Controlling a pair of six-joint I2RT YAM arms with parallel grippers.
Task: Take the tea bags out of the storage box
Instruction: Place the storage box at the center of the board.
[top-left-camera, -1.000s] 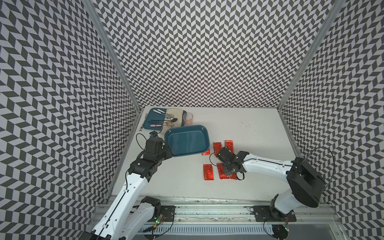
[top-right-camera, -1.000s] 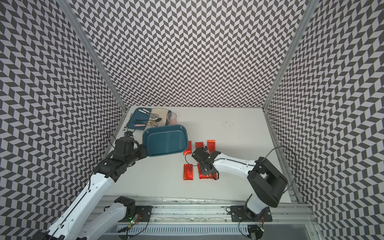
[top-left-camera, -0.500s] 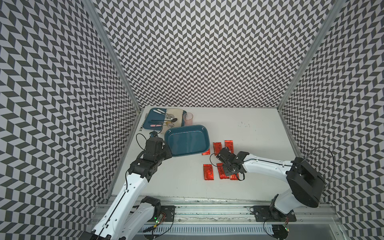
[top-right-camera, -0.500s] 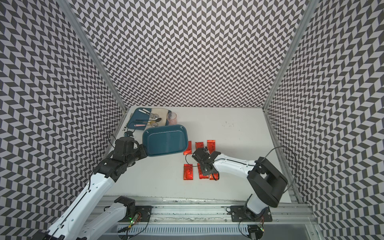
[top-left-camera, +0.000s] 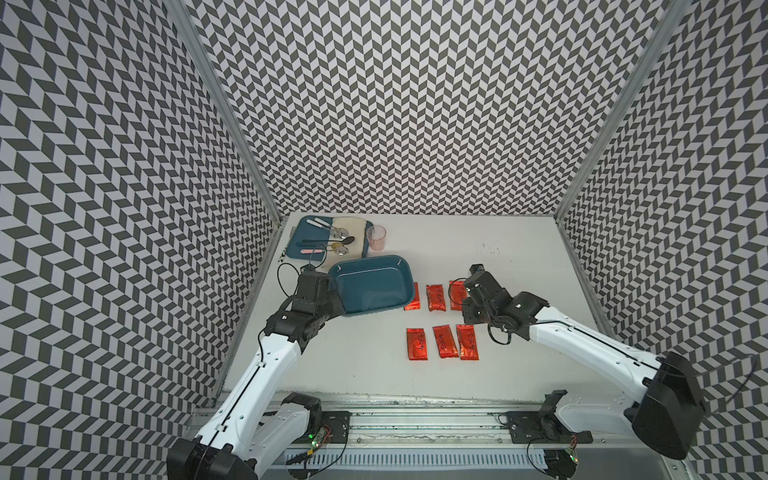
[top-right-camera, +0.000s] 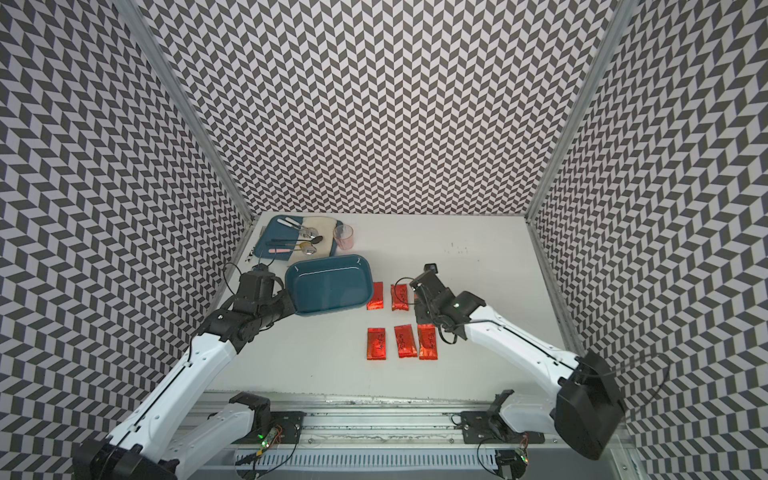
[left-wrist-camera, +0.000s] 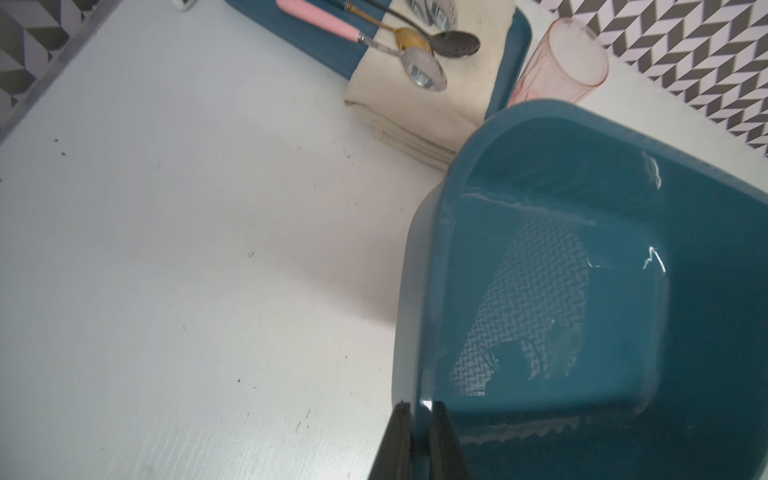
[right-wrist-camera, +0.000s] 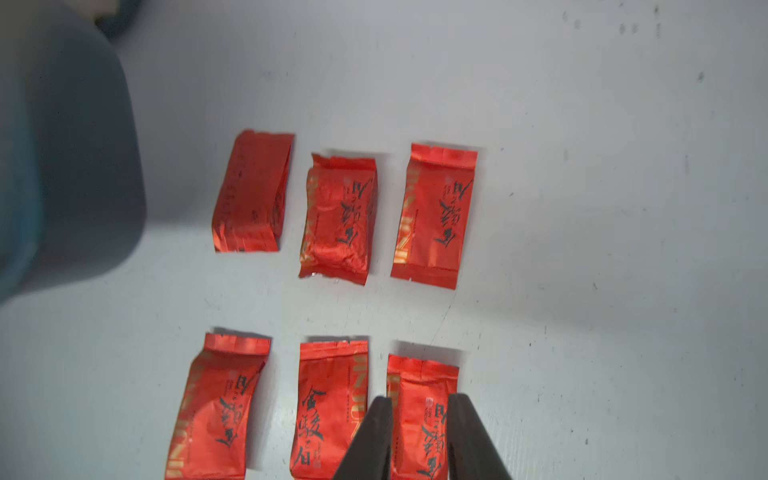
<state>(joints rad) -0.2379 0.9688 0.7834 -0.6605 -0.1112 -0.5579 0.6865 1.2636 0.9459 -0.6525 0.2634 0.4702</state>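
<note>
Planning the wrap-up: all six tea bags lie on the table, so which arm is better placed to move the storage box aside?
Left. The left tool is shut on the storage box rim, while the right tool hangs open over the tea bags, apart from the box.

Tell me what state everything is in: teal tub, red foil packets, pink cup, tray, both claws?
teal-blue plastic storage box: empty, held raised by its rim.
six red-orange foil tea bags: out, flat on the white table, two rows of three.
left gripper: shut on the storage box's rim.
right gripper: open, holding nothing, above one tea bag.
translucent pink cup: upright, looks empty.
flat blue tray: carries metal spoons and a beige cloth.
</note>
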